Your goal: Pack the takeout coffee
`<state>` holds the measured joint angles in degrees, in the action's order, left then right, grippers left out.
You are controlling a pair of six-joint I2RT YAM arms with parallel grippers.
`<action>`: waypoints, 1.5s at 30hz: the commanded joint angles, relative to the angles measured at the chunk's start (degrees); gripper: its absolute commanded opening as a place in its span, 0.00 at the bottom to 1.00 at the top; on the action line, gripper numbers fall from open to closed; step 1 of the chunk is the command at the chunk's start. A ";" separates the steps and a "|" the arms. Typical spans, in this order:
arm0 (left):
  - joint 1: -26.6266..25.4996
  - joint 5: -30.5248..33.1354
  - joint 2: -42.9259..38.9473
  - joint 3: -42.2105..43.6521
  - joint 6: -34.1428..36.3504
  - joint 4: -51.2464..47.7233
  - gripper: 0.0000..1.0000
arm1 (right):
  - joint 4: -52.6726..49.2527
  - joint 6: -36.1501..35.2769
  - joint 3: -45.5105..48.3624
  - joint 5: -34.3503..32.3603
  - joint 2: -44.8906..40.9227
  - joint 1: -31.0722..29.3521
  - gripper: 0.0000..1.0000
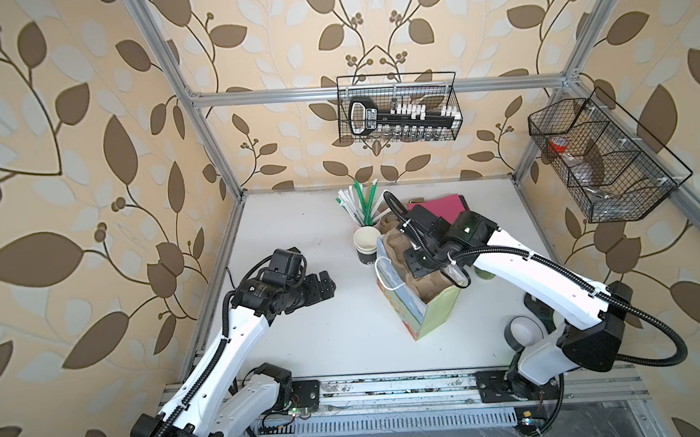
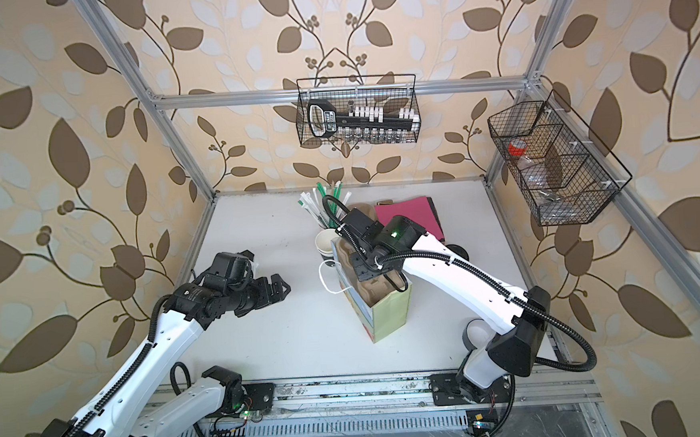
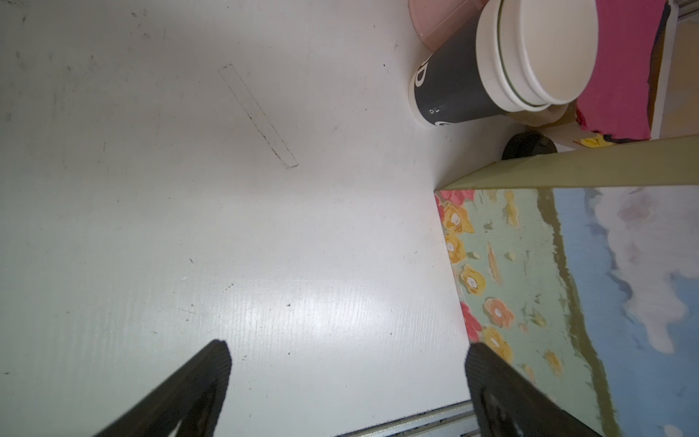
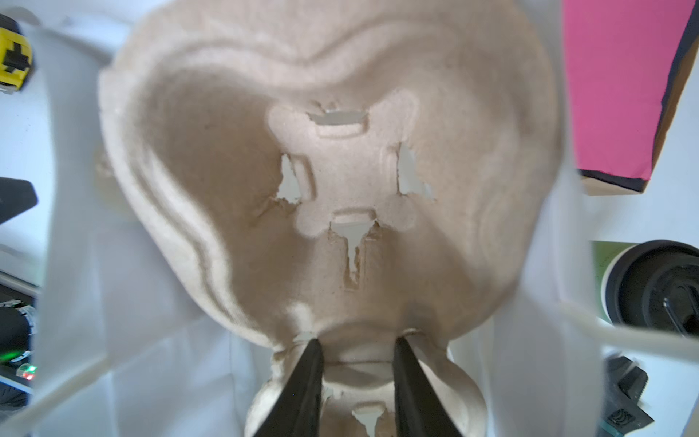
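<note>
Right wrist view: right pincer (image 4: 355, 346) clamped on the pulp tray (image 4: 234, 181) ridge; left wrist view, left pincer (image 3: 348, 357) spread wide over the counter (image 3: 170, 212).

A paper bag (image 1: 433, 314) stands in the middle of the counter (image 1: 299, 239) with a cup carrier (image 1: 391, 246) inside it. Just behind its left corner sit stacked cups (image 1: 365, 241), with straws (image 1: 364, 206) behind them. The takeout coffee (image 4: 654, 287) stands just right of the bag
</note>
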<state>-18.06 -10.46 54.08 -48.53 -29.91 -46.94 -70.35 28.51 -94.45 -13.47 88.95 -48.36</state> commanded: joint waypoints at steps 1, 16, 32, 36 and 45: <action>-0.39 -0.06 -0.65 -0.69 1.02 -0.70 0.99 | -0.21 -1.15 2.31 0.12 -0.02 0.11 0.31; -0.39 -0.33 -0.16 -0.69 1.00 -0.70 0.99 | 0.04 -0.24 3.57 -0.32 -0.60 -0.14 0.30; -0.32 -0.26 -0.03 -0.83 1.00 -0.85 0.99 | -0.09 -2.48 6.74 2.56 2.23 0.47 0.30; -0.34 -0.14 -0.16 -0.82 1.00 -0.87 0.99 | 0.60 -2.85 8.32 2.82 2.64 0.48 0.30; -0.30 -0.09 -0.28 -0.80 1.01 -0.81 0.99 | 1.79 -2.85 11.71 3.41 3.11 0.04 0.30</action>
<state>-18.06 -10.46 54.13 -48.53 -29.93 -46.94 -68.60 26.63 -84.14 -10.66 91.29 -47.94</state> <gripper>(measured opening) 0.989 0.305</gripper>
